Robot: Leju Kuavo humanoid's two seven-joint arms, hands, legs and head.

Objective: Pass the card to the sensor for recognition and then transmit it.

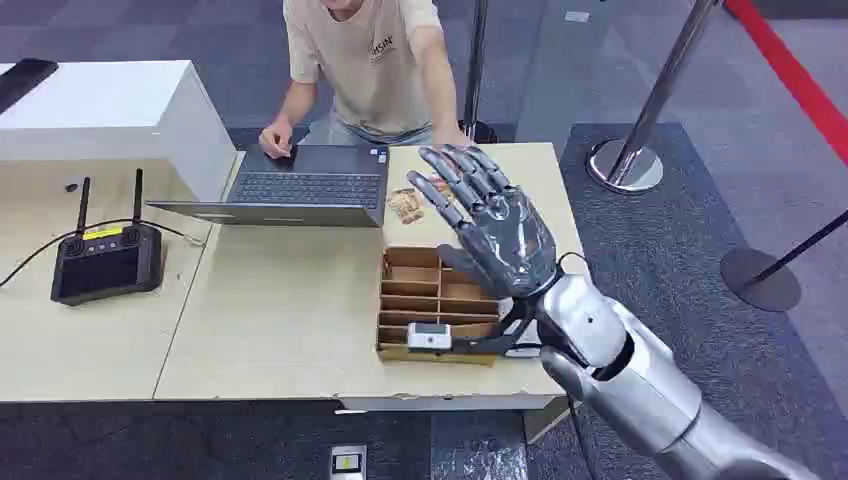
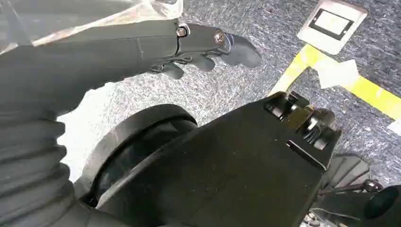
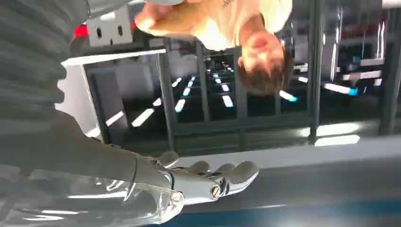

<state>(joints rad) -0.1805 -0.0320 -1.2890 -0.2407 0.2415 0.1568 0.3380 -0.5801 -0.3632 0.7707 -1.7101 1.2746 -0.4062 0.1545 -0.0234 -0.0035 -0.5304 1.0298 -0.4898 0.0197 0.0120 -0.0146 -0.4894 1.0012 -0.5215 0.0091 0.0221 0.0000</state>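
Observation:
My right hand [image 1: 490, 225] is raised over the far right part of the table, fingers spread and stretched forward, with nothing visible in it. In the right wrist view its fingers [image 3: 222, 177] are straight and bare. A brown patterned card [image 1: 405, 205] lies on the table just left of that hand, beside the laptop. A small white camera [image 1: 428, 335] sits on a bracket fixed to my right wrist, in front of a cardboard divider box [image 1: 420, 290]. A person's hand [image 1: 452, 140] reaches in just beyond my fingertips. My left hand [image 2: 203, 49] hangs over the floor and holds nothing.
An open laptop [image 1: 300, 190] lies at the table's far edge with the person's other hand [image 1: 275, 138] on it. A black remote controller with antennas [image 1: 105, 260] is at the left. A white box [image 1: 100, 110] stands at the back left. Stanchion posts [image 1: 630, 160] stand to the right.

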